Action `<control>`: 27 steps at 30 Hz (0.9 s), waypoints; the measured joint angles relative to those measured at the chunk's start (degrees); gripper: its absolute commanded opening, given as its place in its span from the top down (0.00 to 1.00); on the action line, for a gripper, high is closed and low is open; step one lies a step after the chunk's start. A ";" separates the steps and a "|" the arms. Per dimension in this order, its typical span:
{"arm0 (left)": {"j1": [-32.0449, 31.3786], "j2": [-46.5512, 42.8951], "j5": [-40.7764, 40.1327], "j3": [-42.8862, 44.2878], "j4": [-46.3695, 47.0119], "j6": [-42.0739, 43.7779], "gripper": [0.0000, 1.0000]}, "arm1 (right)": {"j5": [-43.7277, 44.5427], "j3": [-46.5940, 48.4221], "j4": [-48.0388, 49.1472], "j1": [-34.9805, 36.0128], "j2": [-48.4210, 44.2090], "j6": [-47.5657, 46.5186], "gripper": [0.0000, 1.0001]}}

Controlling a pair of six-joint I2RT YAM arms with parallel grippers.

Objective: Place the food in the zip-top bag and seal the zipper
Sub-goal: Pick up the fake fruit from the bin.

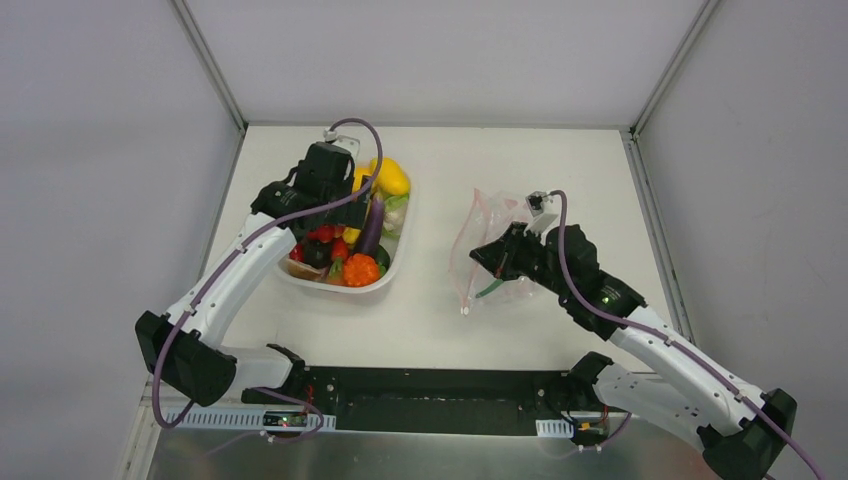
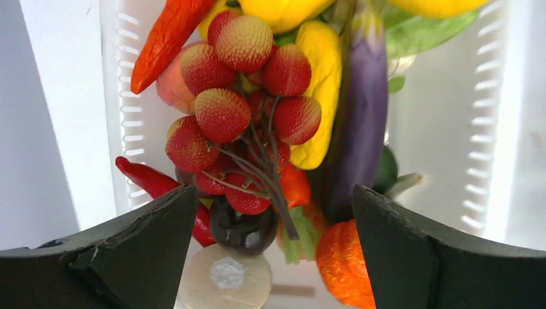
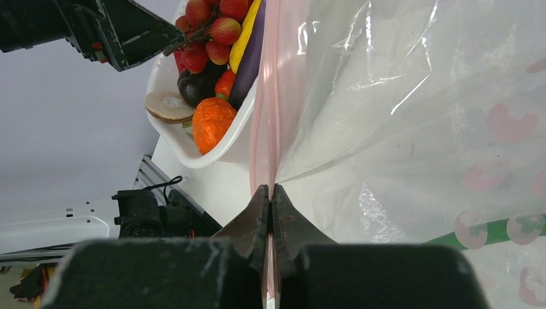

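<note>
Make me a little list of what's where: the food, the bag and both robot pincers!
food: piled in the white tub
top of pile: red berry bunch beside a purple eggplant
left pincer: open, just above the berry bunch, holding nothing
right pincer: shut on the pink zipper
zip-top bag: clear, crinkly, right of the tub

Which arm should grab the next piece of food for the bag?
Left. The left gripper hangs open over the white tub, with the red berry cluster directly ahead of its jaws. The right gripper is shut on the zipper of the zip-top bag, so it is occupied.
</note>
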 measured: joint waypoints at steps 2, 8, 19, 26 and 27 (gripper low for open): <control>-0.02 0.02 -0.48 -1.38 0.07 2.45 0.10 | -0.02 0.00 0.00 0.00 0.39 0.00 1.00; 0.00 1.25 -0.44 -3.43 -0.81 9.16 0.13 | -0.02 0.00 -0.59 0.00 1.49 -0.02 1.00; 1.11 6.93 -0.92 -4.22 0.66 16.33 0.55 | 0.02 0.00 -1.03 0.00 1.57 -0.02 1.00; 1.86 8.04 -2.03 -4.22 2.19 18.08 0.90 | 0.07 0.00 -1.07 0.00 1.57 0.00 1.00; 1.86 8.04 -2.03 -4.22 2.32 18.27 0.97 | 0.11 0.00 -1.07 0.00 1.57 0.00 1.00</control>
